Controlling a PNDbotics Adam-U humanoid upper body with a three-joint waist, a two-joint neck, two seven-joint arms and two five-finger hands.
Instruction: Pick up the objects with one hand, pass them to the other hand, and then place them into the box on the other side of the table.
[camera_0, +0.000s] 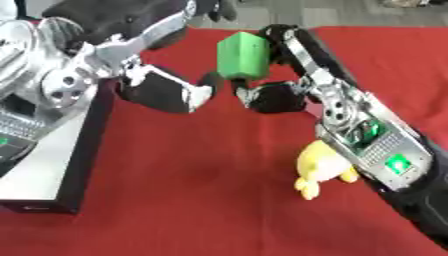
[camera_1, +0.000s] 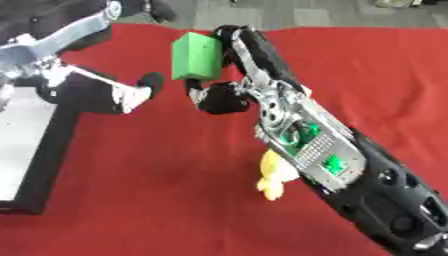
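- We see the right hand (camera_0: 278, 95) raised above the red tablecloth (camera_0: 201, 190), its fingers and thumb curled round a green block (camera_0: 242, 55), so it is closed on the block rather than spread.
- The green block sits upright in that grasp, clear of the cloth, near the far middle of the table; the fingers run up its right face and the thumb comes in below it.
- The left hand (camera_0: 171, 92) reaches in from the left, just beside the block's lower left corner; its fingertip (camera_0: 210, 80) appears to be at or very near the block, though we cannot tell whether it truly touches.
- The left hand's fingers look partly curled but hold nothing that we can make out.
- A yellow soft toy (camera_0: 319, 167) lies on the cloth, partly hidden under the right forearm.
- The box (camera_0: 52, 160), pale inside with black walls, stands at the left edge of the table, beneath the left arm, and both of the 2 hands are apart from it.
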